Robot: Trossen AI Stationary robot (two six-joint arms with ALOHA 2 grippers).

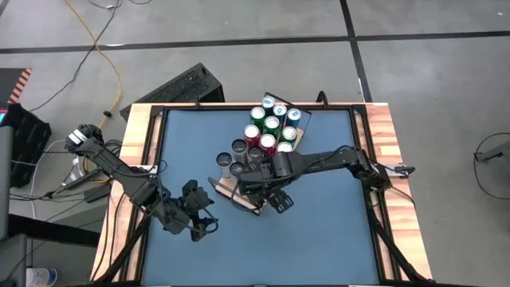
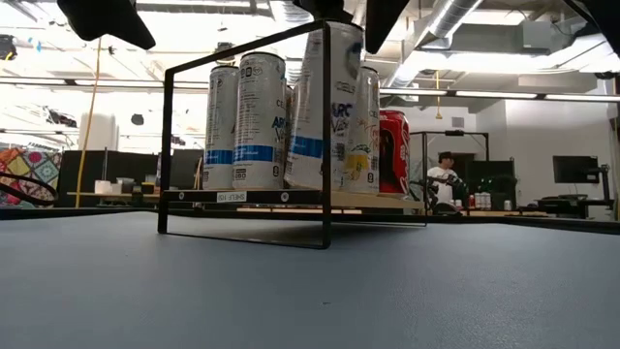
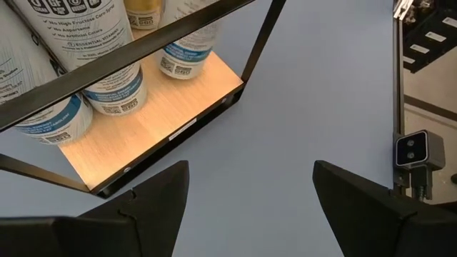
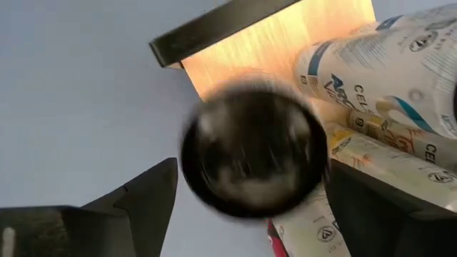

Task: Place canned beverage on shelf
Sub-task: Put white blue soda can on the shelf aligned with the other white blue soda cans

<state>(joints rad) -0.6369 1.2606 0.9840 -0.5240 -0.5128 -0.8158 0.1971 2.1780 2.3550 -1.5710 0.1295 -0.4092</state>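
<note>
Looking down the right wrist view, we see the can (image 4: 250, 151) at frame centre between the right gripper (image 4: 250, 214) and its spread fingers (image 4: 146, 196), over the shelf (image 4: 235, 53); whether they grip it we cannot tell. We judge it rigid, smooth, slippery and top-heavy: hold mid-body. The left gripper (image 3: 250, 207), lower left in the high view, gapes empty.

The dark right arm reaches in from three o'clock toward table centre, its two-finger right gripper (image 1: 256, 185) spread open. The dark left arm waits at seven o'clock, left gripper (image 1: 201, 222) open.
</note>
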